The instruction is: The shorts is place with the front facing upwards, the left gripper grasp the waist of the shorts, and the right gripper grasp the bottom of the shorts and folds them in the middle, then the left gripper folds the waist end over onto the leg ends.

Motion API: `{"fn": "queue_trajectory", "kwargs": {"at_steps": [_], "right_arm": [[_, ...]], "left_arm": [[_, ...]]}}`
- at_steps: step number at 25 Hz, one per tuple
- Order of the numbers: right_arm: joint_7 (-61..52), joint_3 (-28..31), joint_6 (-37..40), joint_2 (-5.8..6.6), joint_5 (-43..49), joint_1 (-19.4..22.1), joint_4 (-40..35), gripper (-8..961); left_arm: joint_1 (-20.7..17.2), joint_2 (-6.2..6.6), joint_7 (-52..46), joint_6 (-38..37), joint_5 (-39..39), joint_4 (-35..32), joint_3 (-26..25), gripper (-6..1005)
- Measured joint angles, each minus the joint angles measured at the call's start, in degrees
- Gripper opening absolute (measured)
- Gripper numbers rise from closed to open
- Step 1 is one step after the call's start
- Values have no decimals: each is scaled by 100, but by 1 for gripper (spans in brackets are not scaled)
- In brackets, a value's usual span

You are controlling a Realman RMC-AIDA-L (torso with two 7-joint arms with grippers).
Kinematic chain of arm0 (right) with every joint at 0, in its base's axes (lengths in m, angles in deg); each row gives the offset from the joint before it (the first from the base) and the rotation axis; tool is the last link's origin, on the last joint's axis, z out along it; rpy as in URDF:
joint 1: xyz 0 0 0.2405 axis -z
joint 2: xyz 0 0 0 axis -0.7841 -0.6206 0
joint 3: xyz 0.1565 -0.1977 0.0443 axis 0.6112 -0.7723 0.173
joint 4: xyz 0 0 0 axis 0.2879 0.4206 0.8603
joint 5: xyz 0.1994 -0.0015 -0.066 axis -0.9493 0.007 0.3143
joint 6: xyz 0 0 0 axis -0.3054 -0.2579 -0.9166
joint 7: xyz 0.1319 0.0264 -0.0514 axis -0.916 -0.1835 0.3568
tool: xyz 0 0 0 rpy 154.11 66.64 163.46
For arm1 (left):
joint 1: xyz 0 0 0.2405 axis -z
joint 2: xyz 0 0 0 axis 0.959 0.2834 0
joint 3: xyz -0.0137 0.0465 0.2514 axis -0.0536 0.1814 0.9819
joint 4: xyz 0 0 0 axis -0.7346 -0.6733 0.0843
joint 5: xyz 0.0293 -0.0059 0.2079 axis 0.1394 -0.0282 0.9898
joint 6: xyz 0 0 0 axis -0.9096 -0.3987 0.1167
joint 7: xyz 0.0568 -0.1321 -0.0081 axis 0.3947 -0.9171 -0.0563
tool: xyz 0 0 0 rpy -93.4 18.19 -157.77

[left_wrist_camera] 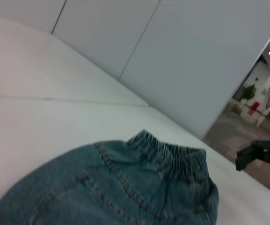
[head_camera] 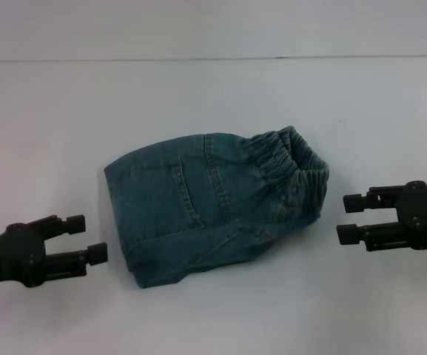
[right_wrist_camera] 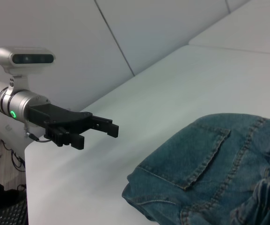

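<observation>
Head view shows the denim shorts [head_camera: 213, 203] lying mid-desk between the left pincer [head_camera: 87, 240] and right pincer [head_camera: 352, 218], both parted and empty; soft, limp cloth, probably best pinched at the thicker ruched waist [head_camera: 298, 166].

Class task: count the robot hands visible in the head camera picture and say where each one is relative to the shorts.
2. The left hand is open beside the leg ends; the right hand is open beside the waist of the shorts. Neither touches the denim.
</observation>
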Motion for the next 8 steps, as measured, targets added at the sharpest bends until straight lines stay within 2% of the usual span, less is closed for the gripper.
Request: {"fn": "queue_trajectory", "kwargs": {"at_steps": [7, 8], "right_arm": [[29, 5, -32, -12, 11, 50, 14, 852], [34, 6, -45, -21, 12, 59, 15, 852]], "left_arm": [[19, -54, -13, 45, 93, -12, -5, 936], [19, -61, -14, 46, 95, -12, -6, 936]]}}
